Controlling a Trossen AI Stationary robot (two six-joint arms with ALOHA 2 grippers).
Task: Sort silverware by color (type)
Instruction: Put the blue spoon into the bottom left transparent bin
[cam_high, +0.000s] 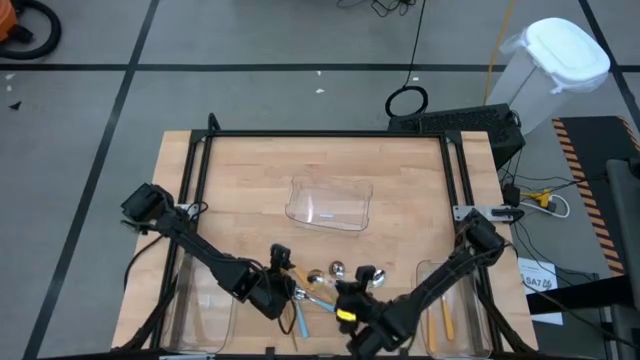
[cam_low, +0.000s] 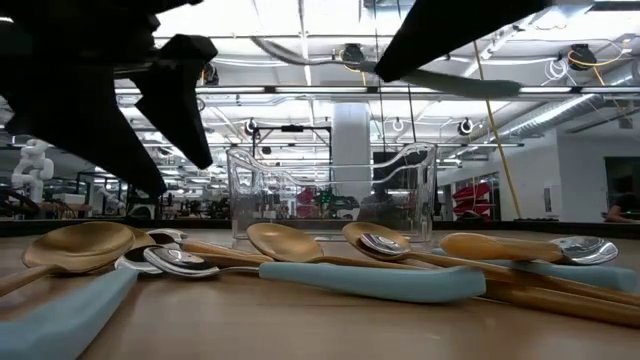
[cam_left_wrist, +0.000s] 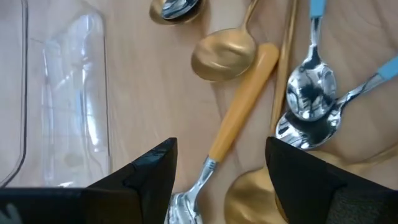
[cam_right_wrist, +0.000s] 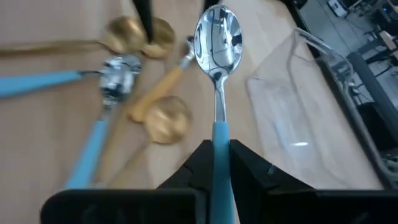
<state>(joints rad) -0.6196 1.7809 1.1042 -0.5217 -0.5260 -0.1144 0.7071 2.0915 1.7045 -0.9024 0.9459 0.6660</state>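
Several spoons lie in a loose pile on the wooden table near its near edge: an orange-handled spoon (cam_left_wrist: 244, 106), gold spoons (cam_left_wrist: 222, 55) and blue-handled spoons (cam_right_wrist: 93, 146). My left gripper (cam_left_wrist: 221, 149) is open just above the pile. Its fingers stand on either side of the orange handle without touching it. My right gripper (cam_right_wrist: 216, 149) is shut on one blue-handled spoon (cam_right_wrist: 217, 43) and holds it above the pile. My right gripper pinches the spoon's light-blue handle (cam_right_wrist: 219, 134) between its two fingers, which lie along the handle. The silver bowl (cam_right_wrist: 217, 37) points straight out ahead of the fingers. The spoon (cam_low: 440, 80) is lifted clear of the table, roughly level.
One clear plastic tray (cam_high: 330, 203) stands at the table's middle, beyond the pile. Another clear tray (cam_high: 200, 310) sits at the near left. A third clear tray (cam_high: 455, 305) at the near right holds two orange-handled pieces (cam_high: 447, 315).
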